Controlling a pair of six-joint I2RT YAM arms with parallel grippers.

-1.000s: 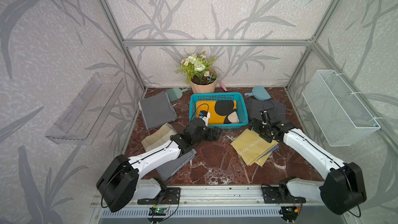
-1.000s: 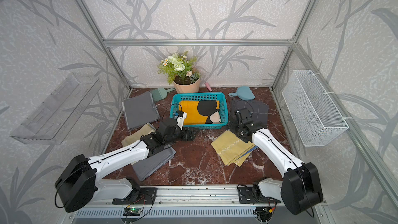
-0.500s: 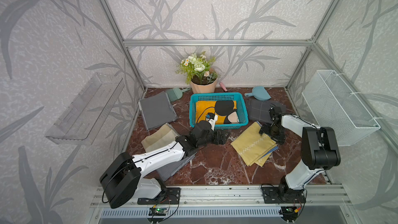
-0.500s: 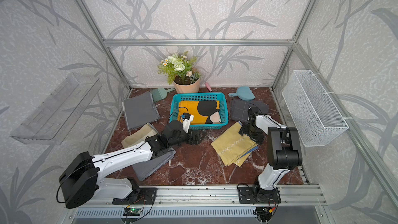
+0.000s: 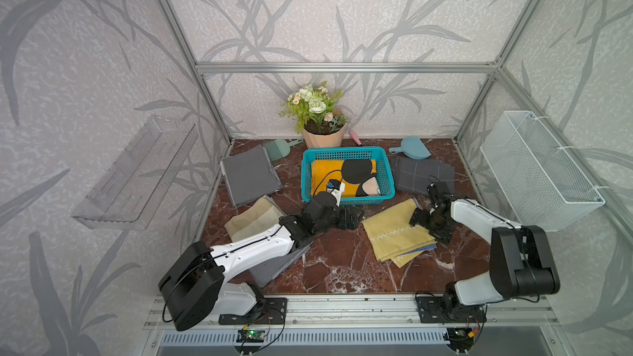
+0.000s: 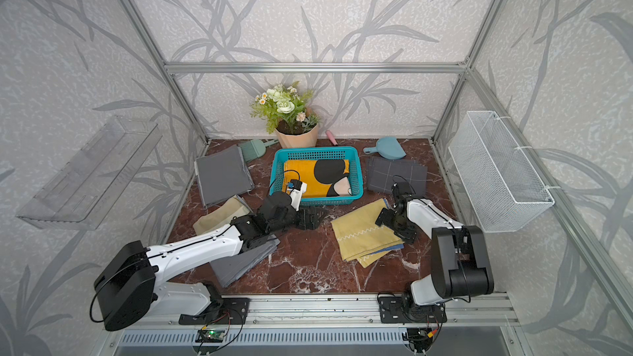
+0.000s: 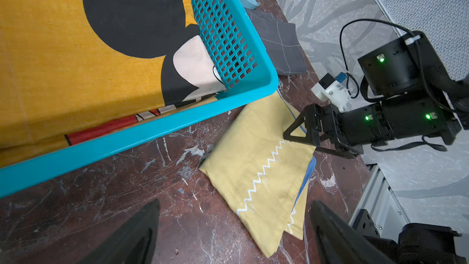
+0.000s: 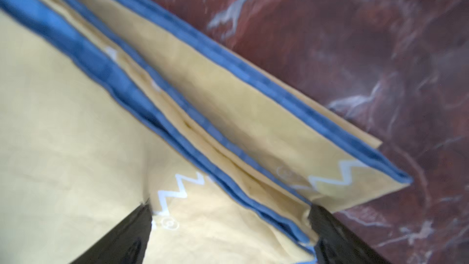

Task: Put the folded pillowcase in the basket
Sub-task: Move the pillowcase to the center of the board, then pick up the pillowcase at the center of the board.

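- Nearest me, low on the right of both top views, the right arm [image 5: 479,214] is bent up tight over its base. A second ago it lay stretched toward the basket [image 5: 370,198].
- The right gripper [image 5: 429,227] now sits right of centre, over the right-hand edge of the yellow cloth [image 5: 394,234]. Its fingers are spread wide, and in the right wrist view the tips straddle the cloth's blue-trimmed folds without gripping anything.
- The left gripper [image 5: 350,217], also spread and empty, has barely moved. It is still over the marble floor [image 5: 342,261] just in front of the basket, at centre frame.
- The yellow cloth has turned and shifted a little to the left; it lies between the two grippers and just beside the basket's front-right corner.
- The basket stands above centre and has not moved. Another folded cloth [image 5: 329,174], orange with a black disc, lies flat inside it as before, and neither gripper touches it.
- Farthest back, the flower pot [image 5: 323,136] stands behind the basket, unchanged.
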